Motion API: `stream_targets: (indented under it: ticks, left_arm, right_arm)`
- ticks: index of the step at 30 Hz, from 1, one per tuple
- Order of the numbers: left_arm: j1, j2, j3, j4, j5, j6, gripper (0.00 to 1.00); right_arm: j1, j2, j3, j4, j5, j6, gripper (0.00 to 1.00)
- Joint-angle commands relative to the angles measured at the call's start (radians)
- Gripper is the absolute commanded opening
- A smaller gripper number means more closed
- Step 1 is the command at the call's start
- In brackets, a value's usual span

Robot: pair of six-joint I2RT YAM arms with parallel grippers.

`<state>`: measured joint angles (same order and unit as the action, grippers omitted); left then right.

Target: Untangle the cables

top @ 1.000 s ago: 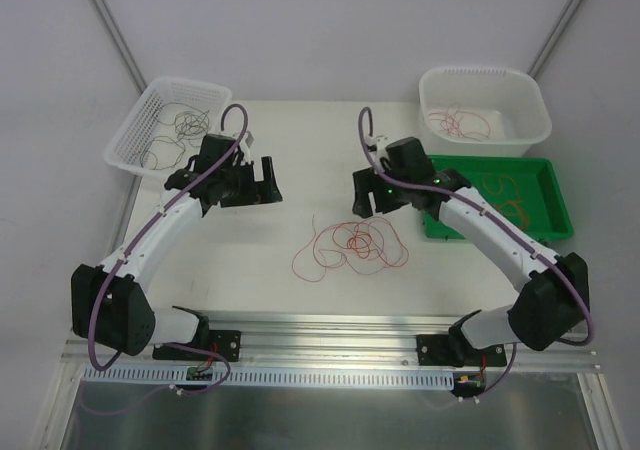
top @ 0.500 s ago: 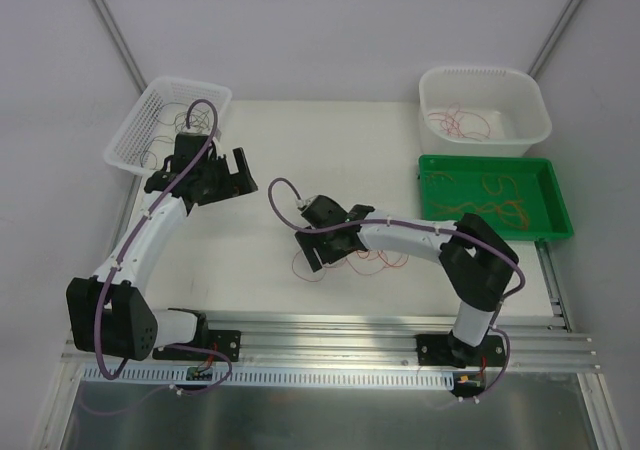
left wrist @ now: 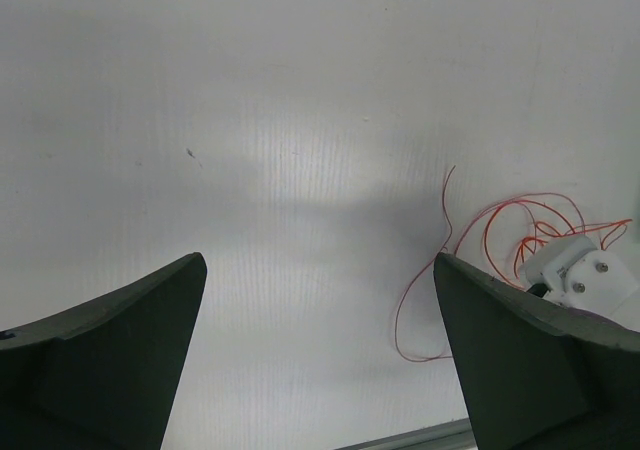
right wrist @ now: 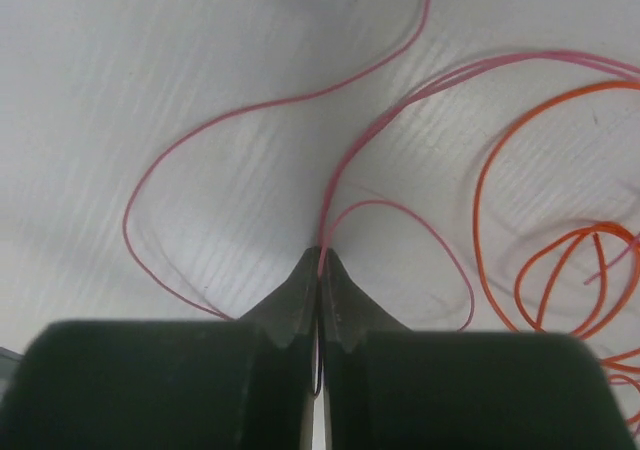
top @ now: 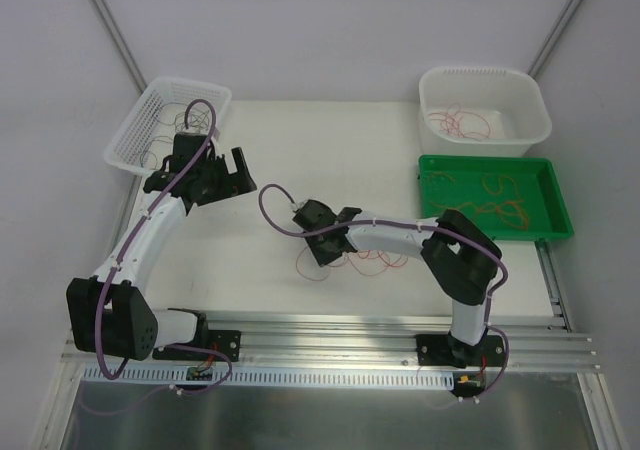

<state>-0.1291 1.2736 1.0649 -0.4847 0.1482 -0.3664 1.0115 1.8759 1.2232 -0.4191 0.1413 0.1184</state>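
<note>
The cables (top: 368, 261) lie as a loose tangle of red and orange loops on the white table, near the middle. My right gripper (top: 322, 253) is down on the tangle's left side. In the right wrist view the right gripper (right wrist: 321, 258) is shut on a thin red cable (right wrist: 345, 160) that runs out from between the tips, with orange loops (right wrist: 482, 220) to its right. My left gripper (top: 236, 175) hangs open near the basket, well apart from the tangle. The left wrist view shows the left gripper (left wrist: 318, 270) with nothing between its fingers and the cables (left wrist: 470, 232) off to the right.
A white mesh basket (top: 128, 138) holding dark wires stands at the back left. A white tub (top: 525, 90) with red wires is at the back right, and a green tray (top: 556, 198) with orange wires lies in front of it. The table's metal rail (top: 330, 330) runs along the front.
My right arm swung from beside the green tray down to the tangle and shut on a red cable. The left gripper shifted slightly left toward the basket and stayed open.
</note>
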Motion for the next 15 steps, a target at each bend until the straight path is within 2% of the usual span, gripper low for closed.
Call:
stream_targets:
  ticks: [1,3,6,10,11,15]
  left_arm:
    - [0.008,-0.014,-0.002,0.0,0.017,-0.011,0.99]
    - [0.008,-0.013,-0.002,0.001,0.028,-0.011,0.99]
    - [0.009,-0.008,0.0,0.003,0.039,-0.011,0.99]
    - [0.009,-0.008,-0.002,0.005,0.048,-0.011,0.99]
    - [0.009,-0.01,-0.002,0.005,0.047,-0.011,0.99]
    - [0.009,-0.011,-0.003,0.006,0.042,-0.011,0.99]
  right_arm:
    - [0.03,-0.021,0.059,0.02,-0.031,-0.023,0.01]
    - [0.027,-0.089,0.1,-0.036,0.003,-0.083,0.01]
    - [0.029,-0.164,0.263,-0.156,0.067,-0.191,0.01]
    - [0.022,-0.224,0.508,-0.302,0.155,-0.324,0.01]
    - [0.018,-0.228,0.618,-0.32,0.168,-0.344,0.01]
    - [0.013,-0.254,0.856,-0.368,0.248,-0.451,0.01]
